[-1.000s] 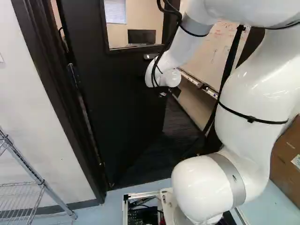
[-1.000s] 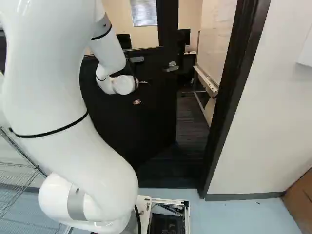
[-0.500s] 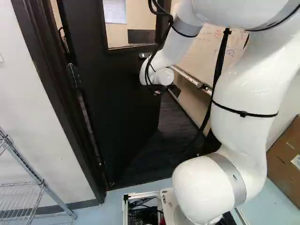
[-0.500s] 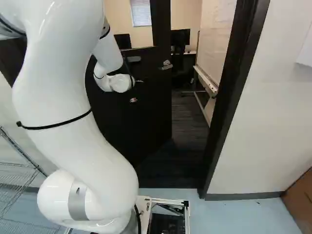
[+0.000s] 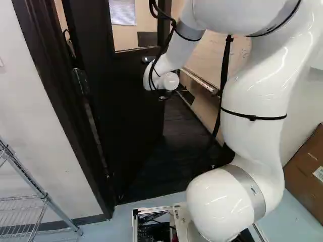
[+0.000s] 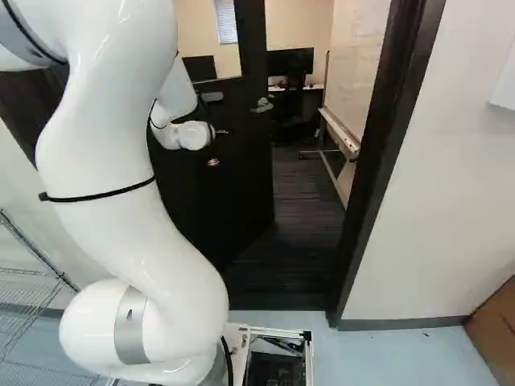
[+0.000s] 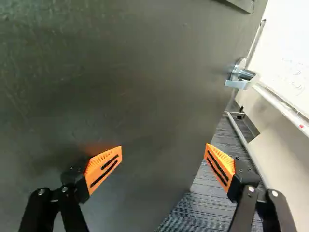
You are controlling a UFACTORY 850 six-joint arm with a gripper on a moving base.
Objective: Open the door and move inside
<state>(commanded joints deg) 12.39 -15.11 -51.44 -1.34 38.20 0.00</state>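
My gripper (image 5: 174, 95) is at the far end of the arm, against or close to the dark door (image 5: 123, 106). Seen from the wrist, the gripper (image 7: 163, 153) has its orange-padded fingers wide apart and nothing between them. One finger lies close over the face of the door (image 7: 120, 72); whether it touches cannot be told. The other stands past the door's free edge, over the dark floor. The silver lever handle (image 7: 239, 79) is ahead of the fingers, ungripped; it also shows as a handle (image 6: 261, 105) near that edge. The door stands partly open, swung into the room beyond.
An opening lies between door and right-hand frame (image 6: 386, 161), with dark flooring (image 6: 310, 209) inside. Beyond are a whiteboard (image 6: 354, 72) on a stand and a desk with a monitor (image 6: 290, 60). A wire shelf (image 5: 38, 191) stands left, a cardboard box (image 5: 308, 161) right.
The door has swung farther inward, widening the opening at its free edge. My arm has moved along with it, toward the left in both base views. The base has stayed put.
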